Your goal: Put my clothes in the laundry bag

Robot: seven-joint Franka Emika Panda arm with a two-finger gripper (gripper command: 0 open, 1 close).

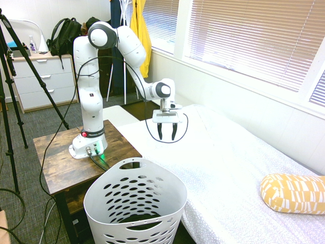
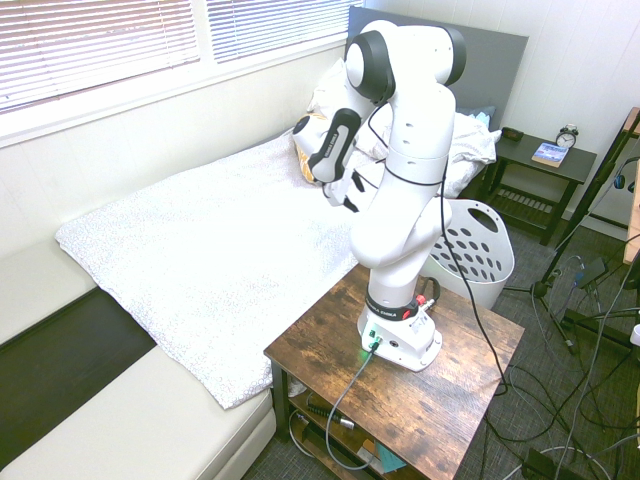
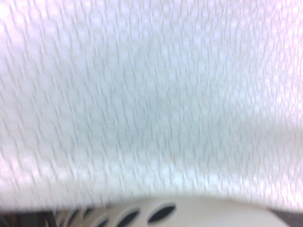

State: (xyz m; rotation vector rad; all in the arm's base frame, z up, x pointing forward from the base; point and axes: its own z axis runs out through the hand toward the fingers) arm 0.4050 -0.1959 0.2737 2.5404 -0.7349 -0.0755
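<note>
1. First exterior view: the gripper (image 1: pixel 167 138) is open, its two fingers parted over the white bedspread (image 1: pixel 218 152). Open bedspread extends from 3 to 5 o'clock of it; the bed's edge passes between it and the basket.
2. The laundry basket (image 1: pixel 136 198), at 7 o'clock of the gripper, stands just beside the wooden table (image 1: pixel 56 152), its broad mouth facing up.
3. A dark patch shows low inside the basket; whether it is the black garment or floor seen through holes cannot be told, so the garment's place is uncertain.
4. Second exterior view: the arm (image 2: pixel 405 190) hides part of the basket. Wrist view: blurred bedspread and a cut-off strip of basket.
5. First exterior view: a yellow patterned pillow (image 1: pixel 292 193) lies at 4 o'clock of the gripper; the wall and window blinds (image 1: pixel 254 40) bound the bed's far side.
</note>
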